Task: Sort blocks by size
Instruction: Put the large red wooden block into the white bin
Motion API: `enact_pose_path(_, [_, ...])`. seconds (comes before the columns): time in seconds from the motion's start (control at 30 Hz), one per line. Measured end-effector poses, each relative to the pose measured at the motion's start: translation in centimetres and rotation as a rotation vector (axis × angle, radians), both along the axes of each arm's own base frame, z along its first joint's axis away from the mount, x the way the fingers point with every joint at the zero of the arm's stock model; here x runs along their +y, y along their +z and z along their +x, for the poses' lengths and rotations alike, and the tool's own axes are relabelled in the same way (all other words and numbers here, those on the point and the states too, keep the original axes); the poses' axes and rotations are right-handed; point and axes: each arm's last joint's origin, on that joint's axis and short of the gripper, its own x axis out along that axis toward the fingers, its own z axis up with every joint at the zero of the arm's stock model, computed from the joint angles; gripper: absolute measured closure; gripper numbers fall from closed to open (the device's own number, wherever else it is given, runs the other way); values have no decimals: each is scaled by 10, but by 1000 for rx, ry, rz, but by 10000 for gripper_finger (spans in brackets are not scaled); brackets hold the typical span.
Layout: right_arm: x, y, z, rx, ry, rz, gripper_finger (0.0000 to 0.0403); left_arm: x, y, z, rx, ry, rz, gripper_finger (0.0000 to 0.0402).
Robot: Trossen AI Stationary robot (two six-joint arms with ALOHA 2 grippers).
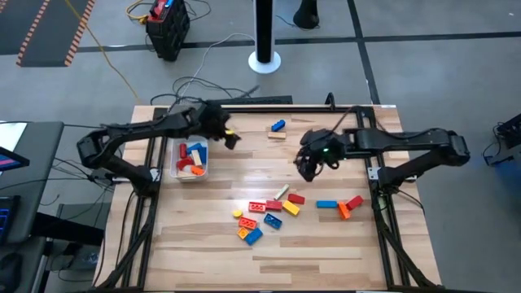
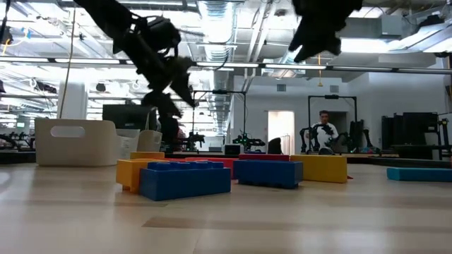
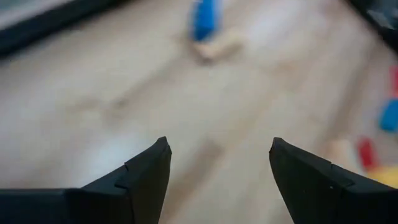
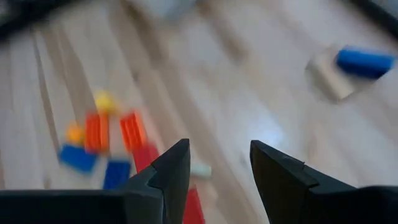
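High view: left claw (image 1: 230, 137) hangs released and empty, just off the white tray (image 1: 173, 172), toward the table's far edge.
Right claw: right claw (image 1: 308, 165) sits above bare wood (image 1: 326, 244) between the far pair and the main pile; jaws part-spread, nothing between them.
Blocks: main cluster (image 1: 264, 216) lies loose at table centre; a blue bar with orange and red pieces (image 1: 342, 205) lies near the right edge; several blocks (image 1: 192, 157) already rest in the tray.
Far pair: a blue block on a tan block (image 1: 278, 129) near the far edge, apart from the rest.
Step in hand: judged to be a fresh pick. Select one isolated block, align jaws across its short sides, descend vertically.
Obstruction: cluster pieces touch one another; a grasp there may drag neighbours. Take outer pieces first.
Clearance: both arms work near table centre; keep their paths apart.
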Motion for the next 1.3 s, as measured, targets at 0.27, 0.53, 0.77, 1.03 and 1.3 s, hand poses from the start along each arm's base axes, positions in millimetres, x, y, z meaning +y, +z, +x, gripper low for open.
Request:
enact_pose_path(0.27, [8,-40,7,318,280,112,209,-61,1,27,-37,-182,-84,143])
enact_pose_path(0.53, [15,-80,34,436,375,134,191,-86,1,25,22,46,-35,143])
enact_pose_path(0.77, [36,-98,48,410,467,101,161,-103,32,4,-45,150,104,143])
enact_pose_path(1.03, [36,-126,35,280,422,86,159,-106,63,-32,-112,189,160,143])
enact_pose_path(1.3, [39,-149,32,307,368,6,159,-107,77,-65,-118,319,197,143])
